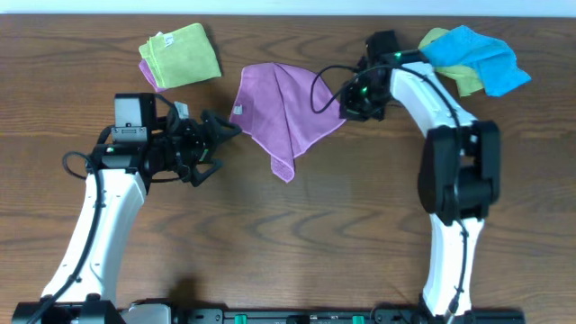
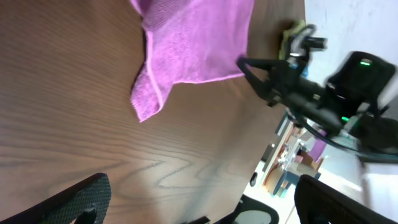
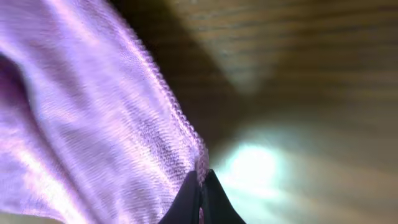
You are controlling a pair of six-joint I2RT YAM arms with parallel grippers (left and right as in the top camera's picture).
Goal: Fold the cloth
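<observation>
The lilac-purple cloth (image 1: 283, 112) lies partly folded on the table's middle, with a small white tag (image 1: 238, 112) at its left edge and a point hanging toward the front. My right gripper (image 1: 346, 112) is shut on the cloth's right corner; the right wrist view shows the hem (image 3: 168, 112) pinched between the closed fingertips (image 3: 202, 186). My left gripper (image 1: 220, 142) is open and empty, just left of the cloth and apart from it. In the left wrist view the cloth (image 2: 193, 43) lies ahead of the spread fingers (image 2: 199, 199).
A lime-green folded cloth (image 1: 180, 52) over a purple one lies at the back left. A bright blue cloth (image 1: 481, 58) over a yellow-green one lies at the back right. The table's far edge runs along the top.
</observation>
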